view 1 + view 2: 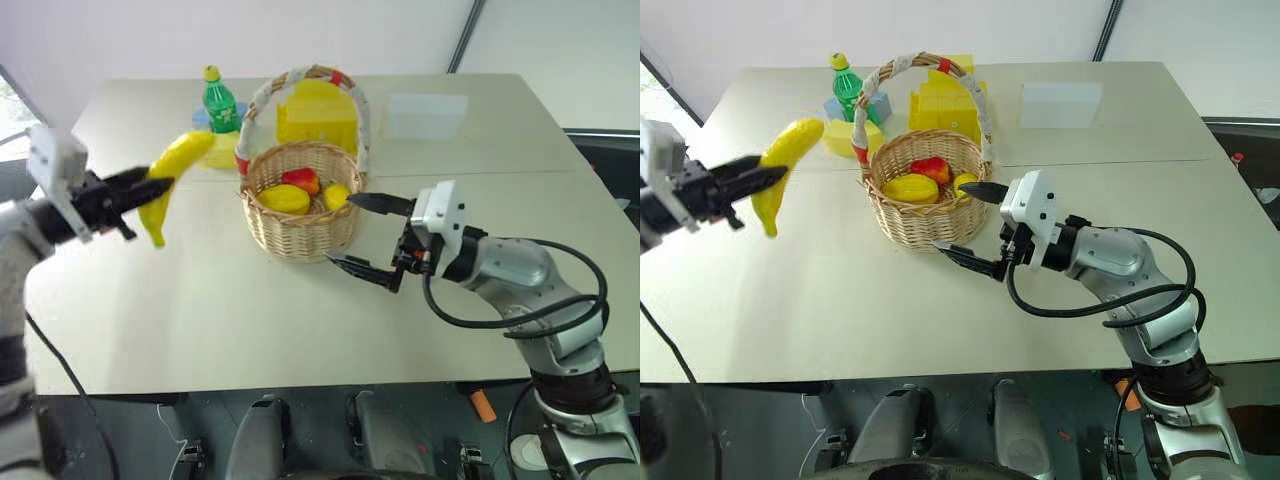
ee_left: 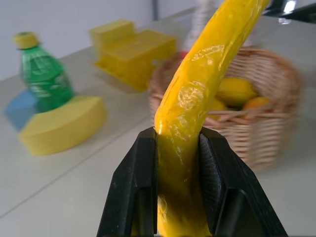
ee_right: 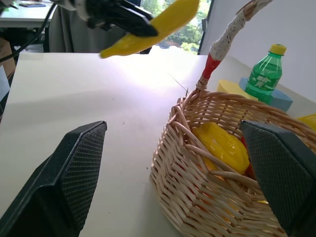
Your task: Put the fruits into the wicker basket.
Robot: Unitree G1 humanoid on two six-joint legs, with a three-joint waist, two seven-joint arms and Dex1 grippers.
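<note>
We had the left gripper point(image 1: 135, 185) pinched on the banana point(image 1: 172, 178), held in the air above the table point(image 1: 300, 320) near its left edge, clear of the surface. The left wrist view confirmed the grip: both black fingers point(image 2: 136, 187) pressed against the banana's lower end, with the rest of it rising toward the basket point(image 1: 300, 205).

The basket sat mid-table, toward the far edge, handle upright. Inside we counted a yellow lemon-like fruit point(image 1: 285, 198), a red-yellow apple point(image 1: 303, 180) and another small yellow fruit point(image 1: 337, 195).

The right gripper point(image 1: 365, 235) was spread wide, empty, just beside the basket's right wall. The head views couldn't tell us whether it touched; the right wrist view showed one finger on each side of the basket's wall, neither clearly in contact.

Behind the basket: green bottle point(image 1: 219, 100), yellow half-round block point(image 1: 222, 150), blue block point(image 2: 19, 106) and yellow box point(image 1: 315, 112). The blue block showed best from the left wrist.
</note>
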